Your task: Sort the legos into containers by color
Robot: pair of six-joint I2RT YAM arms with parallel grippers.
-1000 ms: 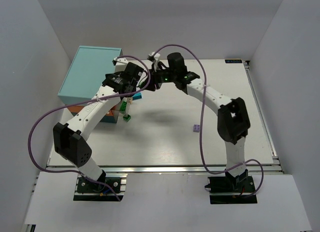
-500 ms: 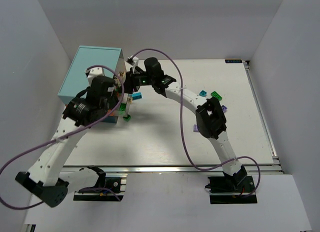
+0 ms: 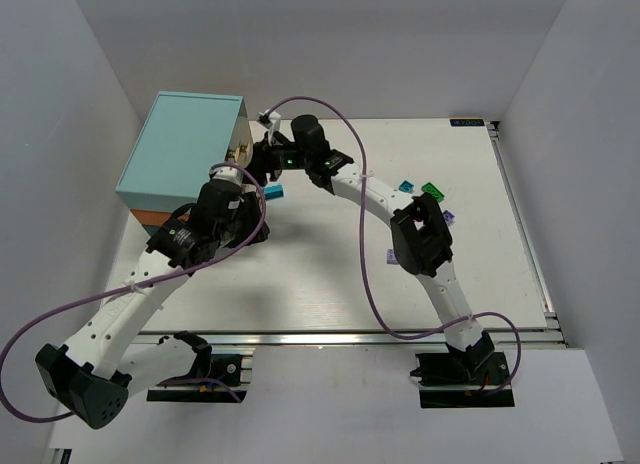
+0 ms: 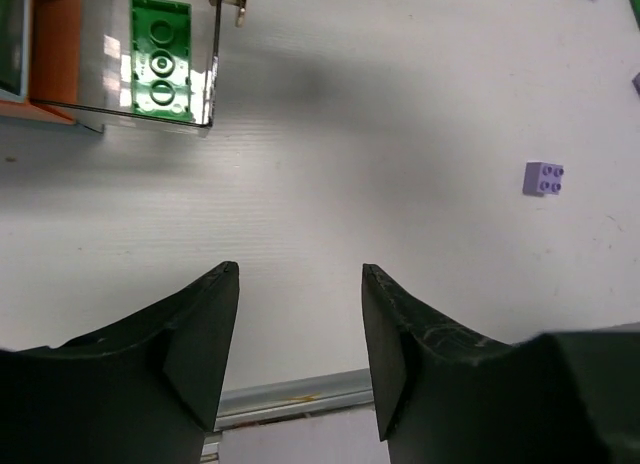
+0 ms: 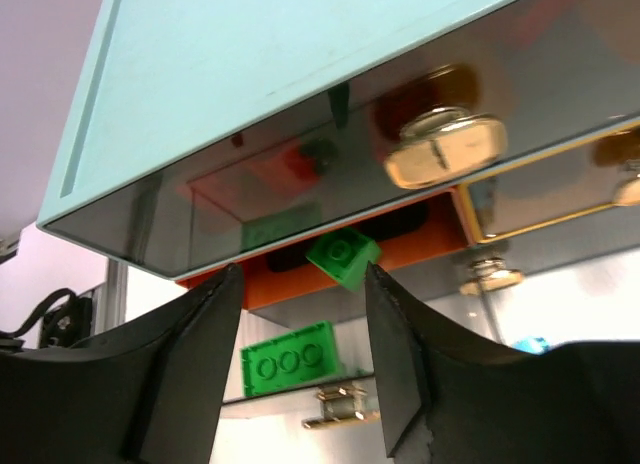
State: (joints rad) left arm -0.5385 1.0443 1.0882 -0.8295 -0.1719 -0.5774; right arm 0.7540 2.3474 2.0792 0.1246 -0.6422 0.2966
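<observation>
Now my left claw point(image 4: 300, 272) gapes empty over the table point(image 4: 400, 134); my right claw point(image 5: 303, 272) stands wide before the cabinet point(image 5: 250, 64), a green lego point(image 5: 343, 256) just beyond.

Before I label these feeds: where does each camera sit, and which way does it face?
Top external: above and behind the bases, looking down on the table; left arm and right arm show.
Left wrist: on its arm, looking down at a clear drawer and a purple lego; left fingers below.
Right wrist: on its arm, facing the cabinet front; right fingers below.
Shared: both wrists see the flat green lego in that drawer.
</observation>
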